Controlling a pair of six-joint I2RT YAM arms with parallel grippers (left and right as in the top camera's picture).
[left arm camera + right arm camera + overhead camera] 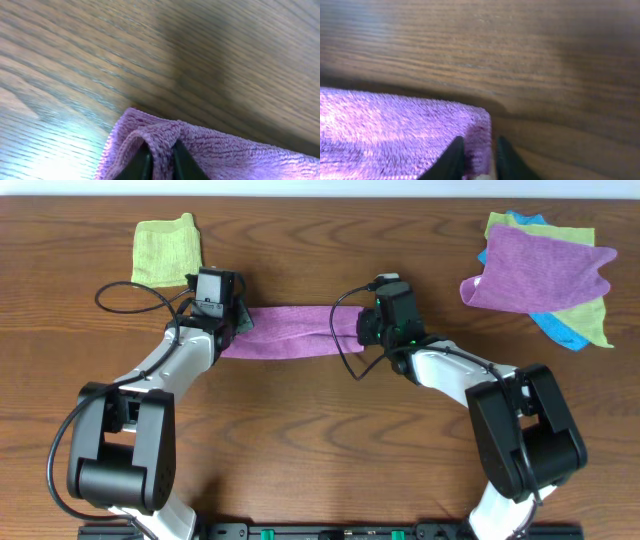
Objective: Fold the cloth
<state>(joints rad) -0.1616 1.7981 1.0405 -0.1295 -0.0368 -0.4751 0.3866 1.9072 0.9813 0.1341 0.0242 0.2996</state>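
1. cloth (pixel 290 332) position: the lilac cloth runs as a narrow, gathered band straight from the fingers of the left gripper (pixel 238 320) to the fingers of the right gripper (pixel 362 328). one end sits in each.
2. left gripper (pixel 159 150) state: slightly open and opening around the cloth (pixel 225 150). in the left wrist view a folded corner of the terry is between the two dark fingers (pixel 136 167), humps up over their tips, and trails off to one side of them.
3. right gripper (pixel 479 150) state: partly open and opening around the cloth (pixel 395 130). in the right wrist view the end edge stands between the fingers (pixel 451 160), and the rest of the fabric spreads away to one side only. the other side of the fingers shows bare wood.
4. table (pixel 320 430): brown wood grain. in both wrist views a dark shadow lies on the wood just ahead of the fingertips, along the cloth edge. whether the middle of the band touches the wood cannot be told.
5. lime-green cloth (pixel 166 250): lies folded on the table, beyond the left fingers and outboard of them, apart from the lilac band.
6. cloth pile (pixel 545 280): lies well outboard of the right fingers and beyond them. a second purple cloth sits on top, with green and blue cloths showing beneath its edges.
7. cables: a black cable loops beside each wrist. the one at the right wrist crosses over the band near the fingers.
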